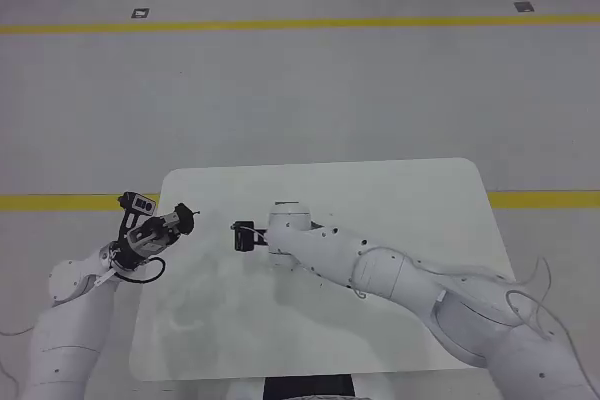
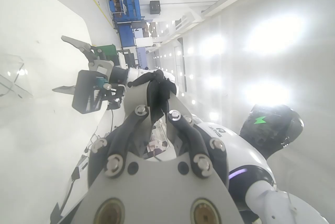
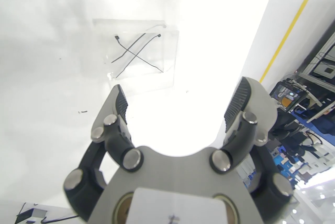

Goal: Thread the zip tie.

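Two black zip ties (image 3: 136, 51) lie crossed in a clear shallow tray (image 3: 170, 57) on the white table (image 1: 380, 200). A paler third tie (image 3: 157, 27) lies at the tray's far edge. My right gripper (image 3: 180, 89) hangs open above the table, short of the tray, with nothing between its ribbed pads (image 3: 236, 99). It is also seen over the table's left-middle (image 1: 244, 237), and from the left wrist with its fingers (image 2: 74, 43) spread. My left gripper (image 2: 157, 77) is held in the air over the table's left edge (image 1: 184, 218), fingers shut together and turned toward the right arm; it holds a black bundle at its tips.
A corner of the clear tray (image 2: 11, 78) shows on the table below the right gripper. Small dark specks (image 3: 83, 112) lie on the table surface. Bare floor with yellow lines (image 1: 300, 22) surrounds the table.
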`<state>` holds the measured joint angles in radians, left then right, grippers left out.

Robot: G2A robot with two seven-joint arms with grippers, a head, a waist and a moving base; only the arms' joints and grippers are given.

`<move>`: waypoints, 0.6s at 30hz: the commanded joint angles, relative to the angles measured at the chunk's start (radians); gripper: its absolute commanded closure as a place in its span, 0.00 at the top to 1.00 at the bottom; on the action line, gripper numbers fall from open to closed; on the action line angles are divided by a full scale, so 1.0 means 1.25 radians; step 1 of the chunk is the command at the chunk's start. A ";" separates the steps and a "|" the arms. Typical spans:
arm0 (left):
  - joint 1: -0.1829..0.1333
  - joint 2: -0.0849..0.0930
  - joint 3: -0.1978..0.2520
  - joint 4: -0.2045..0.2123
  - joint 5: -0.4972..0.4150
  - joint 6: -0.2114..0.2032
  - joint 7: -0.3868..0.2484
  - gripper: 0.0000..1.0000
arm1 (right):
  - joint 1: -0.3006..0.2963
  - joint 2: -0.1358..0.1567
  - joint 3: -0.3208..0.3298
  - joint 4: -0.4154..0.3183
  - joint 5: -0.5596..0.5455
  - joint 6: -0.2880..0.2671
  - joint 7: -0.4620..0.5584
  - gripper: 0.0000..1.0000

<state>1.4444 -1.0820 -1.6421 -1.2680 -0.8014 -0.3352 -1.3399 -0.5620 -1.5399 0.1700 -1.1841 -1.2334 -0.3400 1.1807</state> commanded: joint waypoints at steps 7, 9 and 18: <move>0.000 0.000 0.000 0.000 0.000 0.000 0.000 0.00 | 0.000 0.016 0.000 -0.028 0.022 0.000 0.017 1.00; 0.000 0.000 0.000 0.000 0.000 0.000 0.000 0.00 | 0.000 0.016 0.000 -0.028 0.022 0.000 0.017 1.00; 0.000 0.000 0.000 0.000 0.000 0.000 0.000 0.00 | -0.033 0.018 0.068 -0.008 0.046 0.032 -0.050 0.54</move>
<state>1.4444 -1.0820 -1.6421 -1.2680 -0.8014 -0.3352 -1.3399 -0.5990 -1.5171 0.2425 -1.1965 -1.1846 -0.3058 1.1232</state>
